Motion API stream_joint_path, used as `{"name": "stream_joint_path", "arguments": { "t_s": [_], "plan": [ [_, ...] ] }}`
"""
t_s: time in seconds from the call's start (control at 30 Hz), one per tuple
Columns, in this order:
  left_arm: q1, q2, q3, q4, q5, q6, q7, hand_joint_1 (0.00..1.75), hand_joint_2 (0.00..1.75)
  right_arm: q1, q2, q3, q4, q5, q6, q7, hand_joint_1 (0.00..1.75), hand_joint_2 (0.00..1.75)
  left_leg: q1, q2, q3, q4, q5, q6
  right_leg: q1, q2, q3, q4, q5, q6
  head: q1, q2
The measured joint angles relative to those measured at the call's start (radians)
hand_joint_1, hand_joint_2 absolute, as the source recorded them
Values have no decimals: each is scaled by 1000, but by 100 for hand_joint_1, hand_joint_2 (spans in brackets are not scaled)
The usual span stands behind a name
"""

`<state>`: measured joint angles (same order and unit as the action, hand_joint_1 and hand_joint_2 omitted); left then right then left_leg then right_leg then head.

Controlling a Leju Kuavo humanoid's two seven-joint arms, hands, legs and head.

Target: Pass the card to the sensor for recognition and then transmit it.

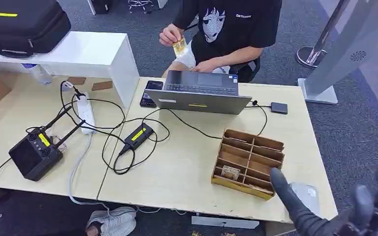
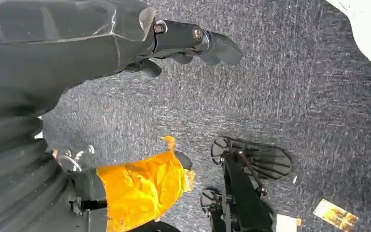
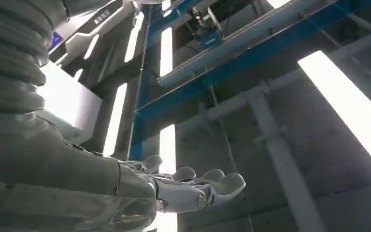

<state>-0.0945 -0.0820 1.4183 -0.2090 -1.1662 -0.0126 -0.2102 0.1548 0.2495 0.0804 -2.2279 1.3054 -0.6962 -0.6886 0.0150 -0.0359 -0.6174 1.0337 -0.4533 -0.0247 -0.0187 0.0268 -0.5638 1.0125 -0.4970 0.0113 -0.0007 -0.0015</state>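
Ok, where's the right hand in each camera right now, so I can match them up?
Head view: right hand in the bottom right corner, dark fingers spread, near the wooden box on the table.
Left wrist view: left hand over grey carpet instead.
Right wrist view: lower centre, fingers extended, holding nothing, against the ceiling.
Shared landmark: the grey carpet, also around the table in the head view.

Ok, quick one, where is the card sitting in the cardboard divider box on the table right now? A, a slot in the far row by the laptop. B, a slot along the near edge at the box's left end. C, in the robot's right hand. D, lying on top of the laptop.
B: in the head view the card lies in a near-edge compartment at the left end of the cardboard divider box, while the right hand holds nothing.
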Motion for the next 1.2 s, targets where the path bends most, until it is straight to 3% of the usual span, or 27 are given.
{"name": "stream_joint_path", "arguments": {
  "t_s": [0.17,0.27,0.33,0.43,0.5,0.63,0.73,0.77,0.8,0.83,0.93,1.03,1.2],
  "plan": [
    [-1,2,-11,0,-9,-5,3,0,175,-49,-31,16,88,-18,0,3,0,175,0,0,1,0,0,0,0,0,1,0,0,0,1,0],
    [-3,5,-26,0,-22,-15,3,0,175,-135,-31,-29,245,42,1,10,0,175,0,3,2,0,0,0,0,3,0,0,2,-1,0,0],
    [-5,6,-33,0,-31,-21,-1,0,175,-208,-38,-56,342,84,2,82,0,175,0,3,2,0,1,1,0,2,1,0,2,0,1,0],
    [-7,8,-52,0,-51,-22,-12,0,175,-351,-99,-50,569,145,2,315,0,175,0,3,1,0,3,1,0,3,0,0,5,1,0,0],
    [-8,10,-60,0,-56,-32,-12,0,175,-448,-150,-29,710,146,2,407,0,175,0,3,2,1,5,2,0,3,0,0,7,2,0,0],
    [-7,12,-71,0,-63,-39,-12,0,175,-560,-215,4,894,137,1,467,0,175,-1,2,1,1,5,3,-1,2,0,0,7,2,0,0],
    [-7,14,-76,0,-65,-41,-9,0,175,-605,-247,27,988,115,0,474,0,175,-1,2,1,1,5,3,-1,2,0,0,7,2,0,0],
    [-7,14,-76,0,-65,-41,-9,0,175,-614,-254,34,1009,113,0,475,19,175,-1,2,0,1,5,3,-1,2,0,-1,7,2,0,0],
    [-8,15,-76,0,-65,-41,-9,0,175,-620,-259,38,1024,113,0,475,117,175,-1,2,0,1,5,3,-1,2,0,-1,6,2,0,0],
    [-8,15,-77,0,-65,-41,-9,0,175,-625,-264,42,1040,113,0,475,131,175,-1,2,0,1,5,4,-1,2,-1,-1,6,2,0,0],
    [-7,15,-78,0,-66,-43,-8,0,175,-625,-269,50,1054,103,-1,462,140,175,-1,2,0,1,5,3,-1,2,-1,-1,6,2,0,0],
    [-8,15,-81,0,-68,-45,-6,0,175,-609,-269,53,1030,101,-1,410,169,175,-1,2,0,1,5,3,-1,2,-1,-1,6,3,1,0],
    [-7,15,-82,0,-72,-52,-6,0,175,-551,-249,39,909,73,-1,269,175,175,-1,2,-1,1,5,3,-1,2,-2,-1,6,3,1,0]
  ]
}}
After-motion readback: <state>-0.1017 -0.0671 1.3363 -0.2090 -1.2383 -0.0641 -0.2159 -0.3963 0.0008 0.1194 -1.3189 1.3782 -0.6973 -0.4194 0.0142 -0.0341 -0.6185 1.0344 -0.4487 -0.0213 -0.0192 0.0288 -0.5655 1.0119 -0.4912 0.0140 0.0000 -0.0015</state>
